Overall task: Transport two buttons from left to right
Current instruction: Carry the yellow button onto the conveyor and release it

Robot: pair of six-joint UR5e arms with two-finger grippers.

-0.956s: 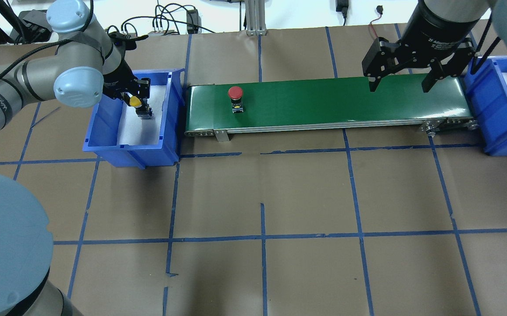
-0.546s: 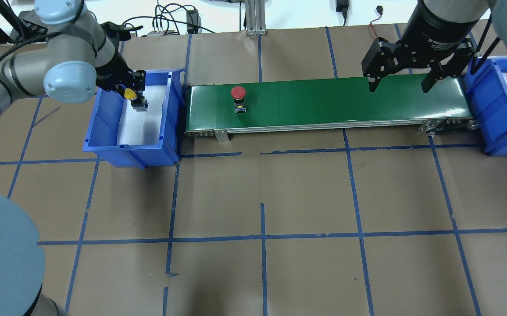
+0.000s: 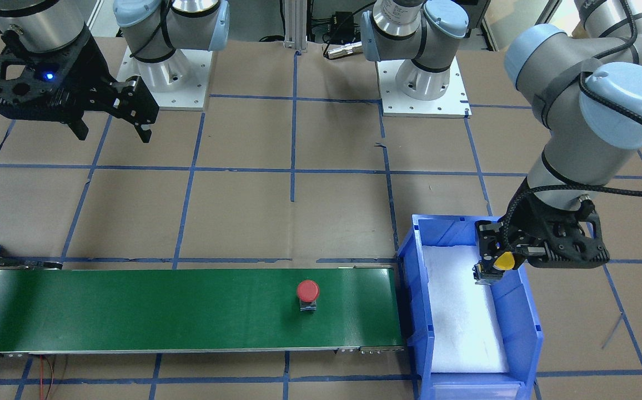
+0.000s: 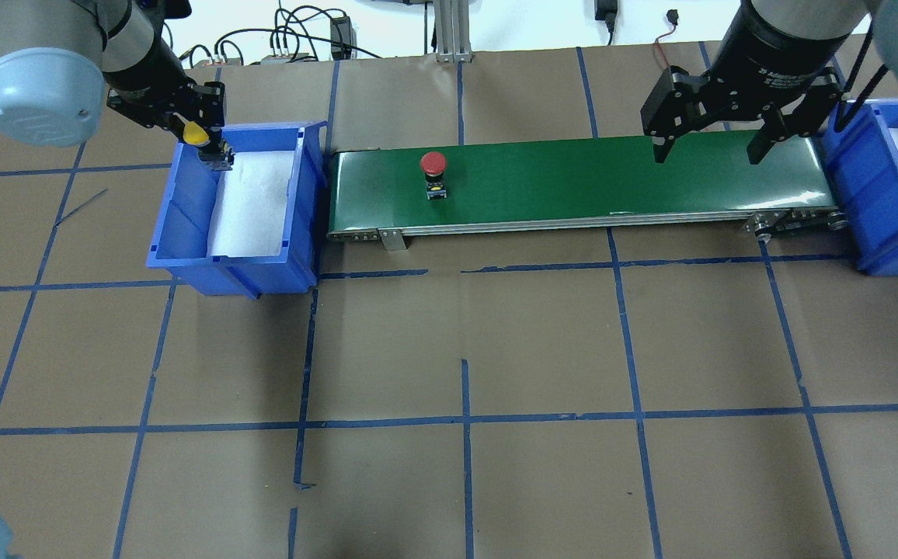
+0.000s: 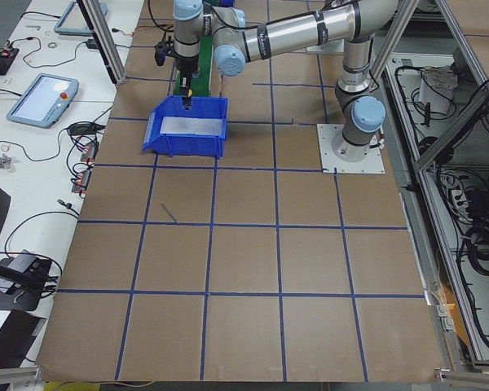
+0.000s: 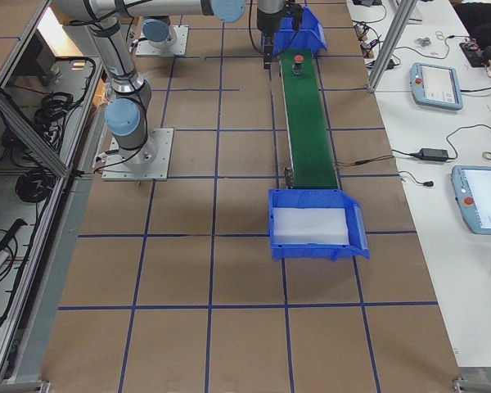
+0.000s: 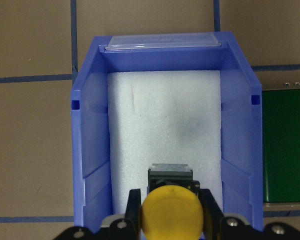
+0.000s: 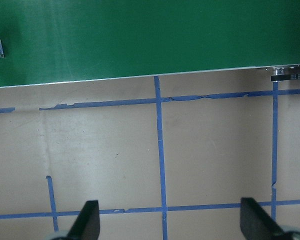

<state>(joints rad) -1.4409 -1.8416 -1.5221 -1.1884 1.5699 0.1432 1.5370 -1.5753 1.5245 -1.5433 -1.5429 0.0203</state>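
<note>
Left gripper [image 3: 490, 268] is clamped on the yellow button [image 7: 171, 217], cap up, held above the far end of the left blue bin [image 4: 185, 210]. The red button [image 4: 433, 164] stands upright on the green belt [image 4: 612, 182], near its left end. Right gripper [image 4: 707, 154] is spread wide and empty, up near the belt's right end.

Both arms: silver-grey tubes, pale blue joint caps [image 3: 626, 103]. Black braided cable [image 3: 632, 192] strung along left arm [image 3: 562, 155]. Black, skeletal left hand [image 3: 492, 271] and right hand [image 3: 114, 135]; blue LED [image 3: 49, 76] on the right one, white lettering [image 4: 779, 74] above it. White screwed base plates [image 3: 393, 105].
</note>
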